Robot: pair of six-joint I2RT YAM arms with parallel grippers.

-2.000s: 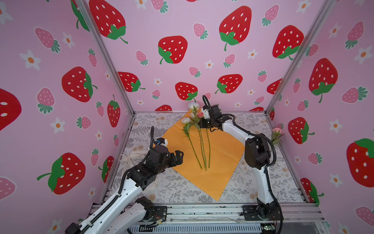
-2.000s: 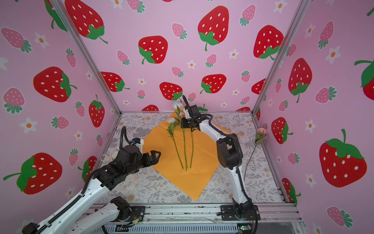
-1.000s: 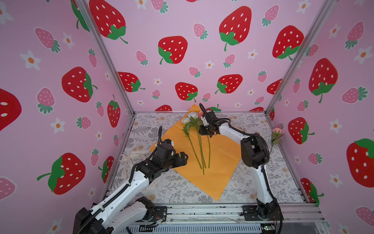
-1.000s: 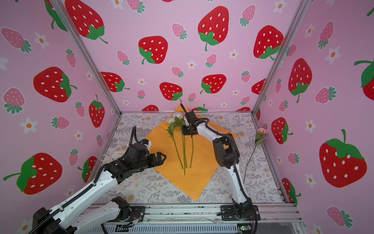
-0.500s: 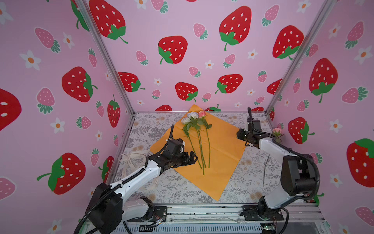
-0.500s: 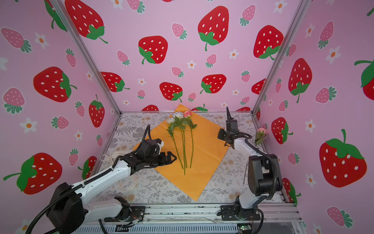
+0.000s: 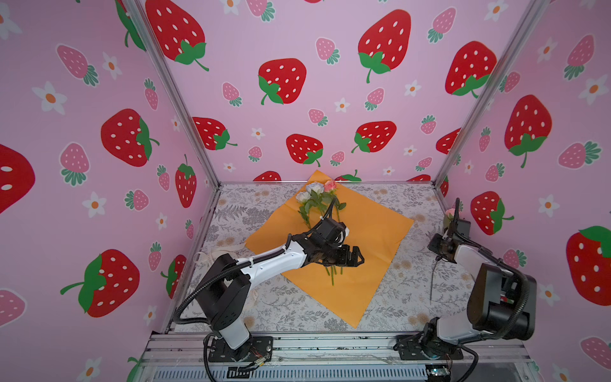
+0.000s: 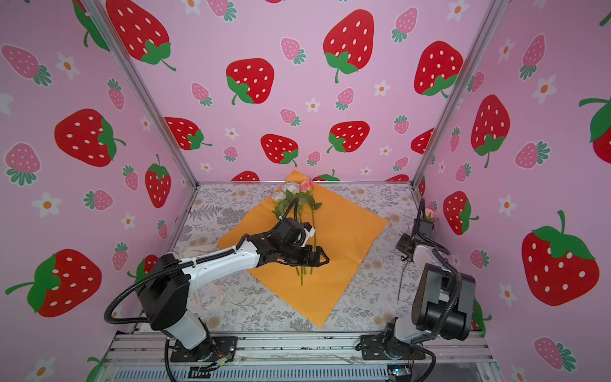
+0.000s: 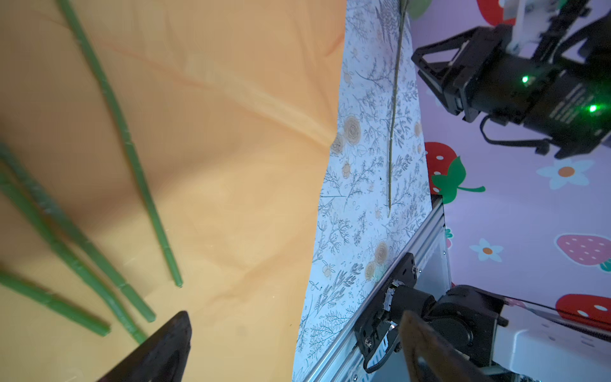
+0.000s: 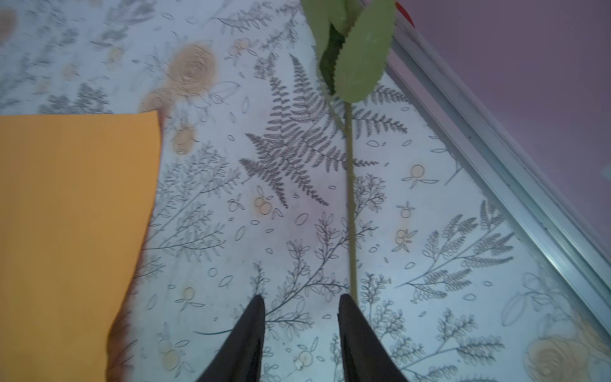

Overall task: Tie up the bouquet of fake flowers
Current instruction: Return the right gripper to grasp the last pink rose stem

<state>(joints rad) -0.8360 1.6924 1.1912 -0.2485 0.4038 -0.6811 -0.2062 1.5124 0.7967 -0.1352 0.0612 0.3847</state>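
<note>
The bouquet of fake flowers point(image 7: 316, 194) point(image 8: 292, 191) lies on its orange wrapping paper point(image 7: 373, 231) point(image 8: 347, 228), heads toward the back wall. My left gripper point(image 7: 358, 256) point(image 8: 322, 258) hangs open just above the lower stems. In the left wrist view those green stems point(image 9: 132, 155) lie on the paper point(image 9: 231, 165), to one side of the left gripper point(image 9: 294, 317). My right gripper point(image 7: 437, 254) point(image 8: 404, 254) is over the table's right edge, open and empty point(image 10: 301, 297). A loose pink rose point(image 7: 449, 212) lies there. Its thin stem point(image 10: 350, 198) runs under one fingertip point(image 10: 344, 297), not between the jaws.
A cream ribbon point(image 7: 211, 254) point(image 8: 205, 248) lies on the floral cloth left of the paper, partly behind the left arm. Pink strawberry walls close three sides. An aluminium rail point(image 7: 330, 344) with both arm bases runs along the front. The paper's corner point(image 10: 142, 132) is near the right gripper.
The right arm left the flower heads and swung out to the loose rose at the right wall, its jaws a little wider. The left gripper moved from the paper's left edge to above the stems.
</note>
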